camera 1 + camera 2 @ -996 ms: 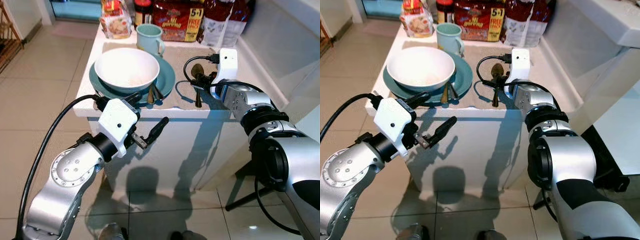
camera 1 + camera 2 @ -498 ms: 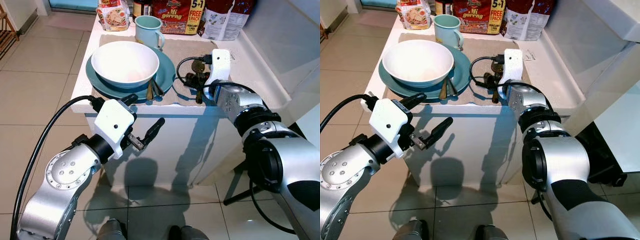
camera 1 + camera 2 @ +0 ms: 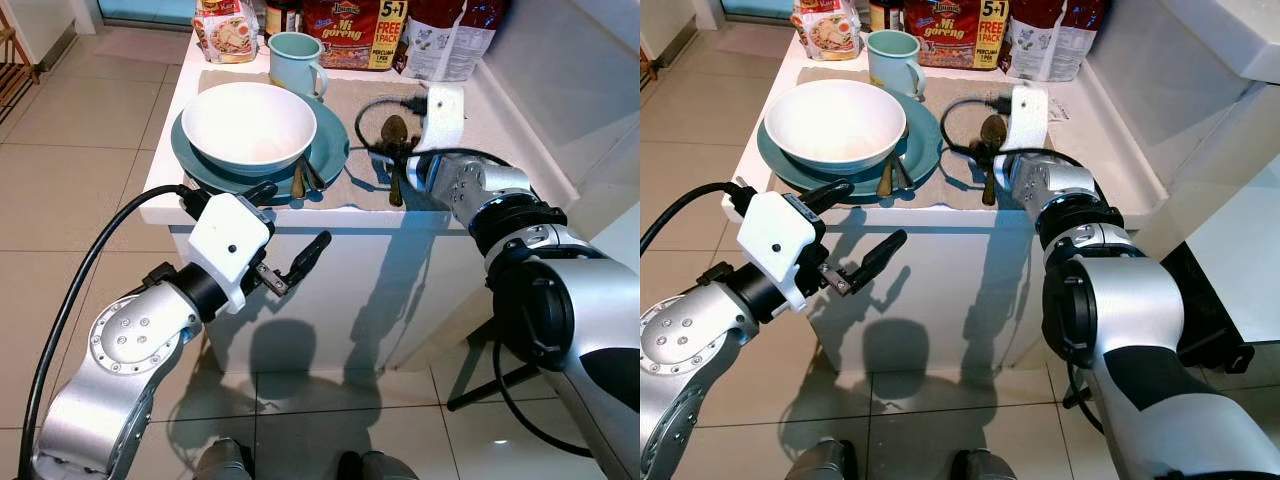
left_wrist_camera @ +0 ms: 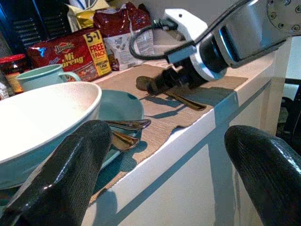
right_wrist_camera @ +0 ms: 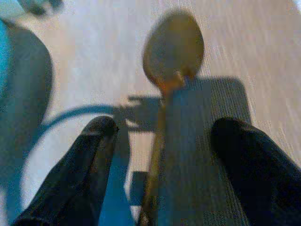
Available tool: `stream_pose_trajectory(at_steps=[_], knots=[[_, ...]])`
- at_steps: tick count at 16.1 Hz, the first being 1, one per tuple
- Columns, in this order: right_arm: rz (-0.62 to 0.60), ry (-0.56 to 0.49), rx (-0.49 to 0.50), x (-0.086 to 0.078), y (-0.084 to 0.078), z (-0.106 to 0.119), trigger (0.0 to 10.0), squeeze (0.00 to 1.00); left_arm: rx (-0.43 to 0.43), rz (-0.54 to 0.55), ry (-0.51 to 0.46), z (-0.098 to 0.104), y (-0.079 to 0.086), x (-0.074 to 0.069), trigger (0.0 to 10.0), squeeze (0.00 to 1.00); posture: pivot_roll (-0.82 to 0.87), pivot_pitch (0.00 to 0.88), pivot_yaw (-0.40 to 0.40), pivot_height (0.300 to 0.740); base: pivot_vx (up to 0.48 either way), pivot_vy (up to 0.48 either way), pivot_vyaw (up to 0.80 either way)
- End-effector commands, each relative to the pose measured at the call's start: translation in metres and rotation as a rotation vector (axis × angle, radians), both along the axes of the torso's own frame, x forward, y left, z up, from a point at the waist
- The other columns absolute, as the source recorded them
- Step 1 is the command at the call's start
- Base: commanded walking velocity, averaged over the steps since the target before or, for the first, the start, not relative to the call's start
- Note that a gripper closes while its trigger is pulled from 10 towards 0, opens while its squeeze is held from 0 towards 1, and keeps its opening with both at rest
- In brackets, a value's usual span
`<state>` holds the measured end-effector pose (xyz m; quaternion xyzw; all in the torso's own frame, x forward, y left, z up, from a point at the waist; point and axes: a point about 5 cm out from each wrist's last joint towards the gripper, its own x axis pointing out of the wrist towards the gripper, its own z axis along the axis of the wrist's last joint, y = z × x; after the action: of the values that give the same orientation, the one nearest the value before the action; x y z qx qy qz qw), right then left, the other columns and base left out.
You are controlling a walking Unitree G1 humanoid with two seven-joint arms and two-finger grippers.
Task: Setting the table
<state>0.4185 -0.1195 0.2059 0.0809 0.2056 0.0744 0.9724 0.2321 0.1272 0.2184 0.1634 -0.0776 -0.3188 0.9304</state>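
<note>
Beside the teal plate (image 3: pixel 330 150), the right gripper (image 5: pixel 157 155) spreads wide, apparently just above a brass spoon (image 3: pixel 394 135); the left gripper (image 3: pixel 290 240) gapes below.

Bright, uneven lamp light; arm shadows fall on the worktop (image 3: pixel 175 190) front and floor (image 3: pixel 60 130); right wrist view blurred.

The worktop (image 3: pixel 165 185) is smooth and white with a faint sheen, and a matt, finely ribbed beige cloth mat (image 3: pixel 365 195) lies on it. The white bowl (image 3: pixel 248 125) and teal plate (image 3: pixel 335 150) look like glazed ceramic, glossy. The spoon (image 5: pixel 173 52) has a dull bronze metal look. At the frame's top, the noodle packet (image 3: pixel 355 30) is shiny printed plastic. The left pincer (image 3: pixel 290 245) has shiny black, slightly grainy fingers (image 4: pixel 70 165). Both arms are brushed silver metal. The floor (image 3: pixel 90 130) is glossy pale tile.
</note>
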Motion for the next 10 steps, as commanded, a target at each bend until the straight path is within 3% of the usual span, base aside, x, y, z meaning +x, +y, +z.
stream_pose_trajectory(at_steps=[1, 6, 7, 9, 10], knots=[[-0.017, 0.016, -0.021, 0.0008, -0.0063, 0.0055, 10.0, 0.0, -0.003, -0.01, 0.003, 0.0015, -0.0002, -0.0001, 10.0, 0.0, 0.09, 0.145, -0.132, 0.74, 0.0, 0.0, 0.0], [-0.003, 0.053, -0.087, -0.0008, -0.0082, 0.0019, 10.0, 0.0, -0.007, -0.009, 0.002, 0.0015, -0.0005, 0.0006, 10.0, 0.0, 0.09, 0.14, -0.136, 0.74, 0.0, 0.0, 0.0], [-0.001, 0.056, -0.09, -0.0009, -0.0084, 0.0019, 4.7, 0.0, -0.007, -0.008, 0.002, 0.0015, -0.0007, 0.0009, 10.0, 0.0, 0.09, 0.14, -0.137, 0.74, 0.0, 0.0, 0.0], [0.001, 0.057, -0.093, -0.0009, -0.0081, 0.0023, 0.0, 0.0, -0.007, -0.007, 0.002, 0.0013, -0.0007, 0.0011, 10.0, 0.0, 0.09, 0.139, -0.138, 0.74, 0.0, 0.0, 0.0], [0.004, 0.057, -0.094, -0.0009, -0.0076, 0.0027, 0.0, 0.0, -0.005, -0.007, 0.001, 0.0013, -0.0008, 0.0013, 10.0, 0.0, 0.09, 0.139, -0.138, 0.74, 0.0, 0.0, 0.0]])
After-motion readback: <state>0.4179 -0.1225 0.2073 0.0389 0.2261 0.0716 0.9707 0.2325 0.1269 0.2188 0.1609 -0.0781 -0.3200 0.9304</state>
